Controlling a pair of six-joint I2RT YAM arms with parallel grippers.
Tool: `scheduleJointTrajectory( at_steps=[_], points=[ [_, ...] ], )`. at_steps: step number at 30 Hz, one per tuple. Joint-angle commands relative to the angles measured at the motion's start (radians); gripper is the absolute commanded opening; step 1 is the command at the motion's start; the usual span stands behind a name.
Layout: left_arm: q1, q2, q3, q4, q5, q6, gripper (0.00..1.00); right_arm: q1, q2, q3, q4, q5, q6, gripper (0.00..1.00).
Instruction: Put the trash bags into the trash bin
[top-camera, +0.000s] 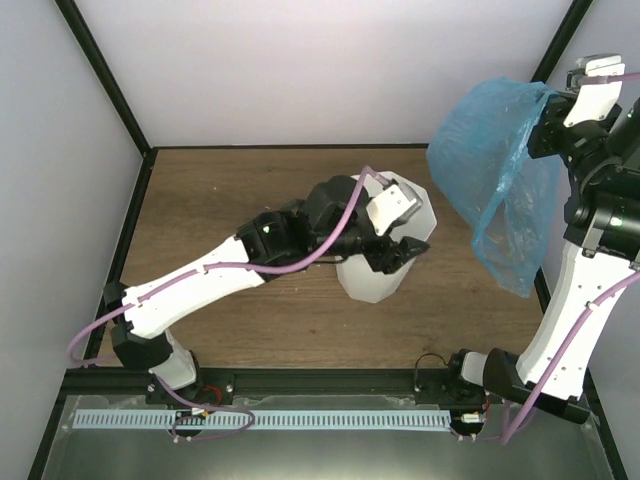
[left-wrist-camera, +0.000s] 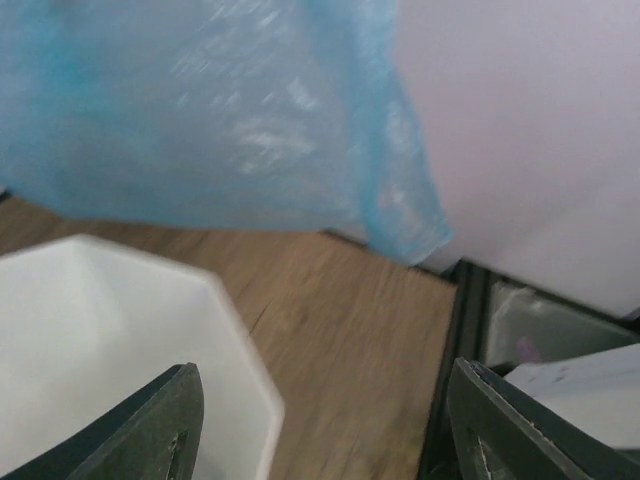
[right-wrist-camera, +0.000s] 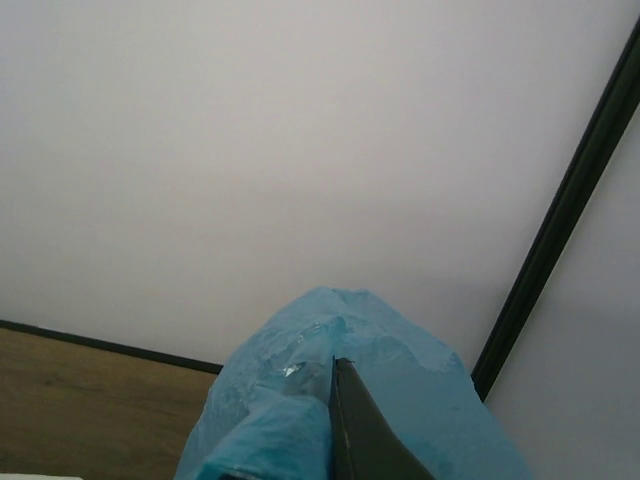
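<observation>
Top external: trash bag (top-camera: 495, 180) hangs lengthwise downward, pinched by right gripper (top-camera: 548, 122); left gripper (top-camera: 400, 252) spread wide above upright trash bin (top-camera: 372, 285) on wooden table (top-camera: 230, 190), white walls (top-camera: 330, 70).

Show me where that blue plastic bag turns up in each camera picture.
Top external: trash bag at upper right, hanging from the right gripper.
Left wrist: across the top, with the trash bin at lower left.
Right wrist: bottom centre, bunched around the gripper's dark finger.
Shared landmark: the wooden table.
</observation>
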Motion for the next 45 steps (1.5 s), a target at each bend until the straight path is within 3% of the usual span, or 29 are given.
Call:
scheduleJointTrajectory(
  at_steps=[1,6,10,24,28,34,36,40,45],
  points=[
    [-0.107,0.011,-0.023,0.242,-0.051,0.018,0.71,-0.005,-0.035,0.048,-0.008,0.067,-0.007,0.01],
    [-0.162,0.098,0.005,0.286,-0.118,-0.001,0.75,-0.005,-0.034,0.063,-0.04,0.102,-0.025,0.01],
    [-0.167,0.15,-0.008,0.361,-0.209,-0.13,0.76,-0.005,-0.042,0.063,-0.04,0.116,-0.024,0.01],
    [-0.167,0.297,0.04,0.546,0.064,-0.284,0.73,-0.005,-0.088,-0.036,-0.017,0.127,-0.038,0.01],
    [-0.166,0.32,0.049,0.549,0.064,-0.306,0.71,-0.005,-0.099,-0.049,-0.016,0.132,-0.042,0.01],
    [-0.158,0.359,0.103,0.504,-0.061,-0.355,0.58,-0.005,-0.107,-0.051,-0.01,0.133,-0.037,0.01],
    [-0.138,0.376,0.152,0.479,-0.055,-0.377,0.48,-0.005,-0.109,-0.055,-0.003,0.153,-0.037,0.01],
    [-0.116,0.378,0.222,0.471,-0.077,-0.319,0.17,-0.005,-0.112,-0.053,0.011,0.186,-0.038,0.01],
    [-0.099,0.358,0.309,0.45,-0.148,-0.167,0.04,-0.005,-0.108,-0.048,0.041,0.226,-0.032,0.01]
  ],
)
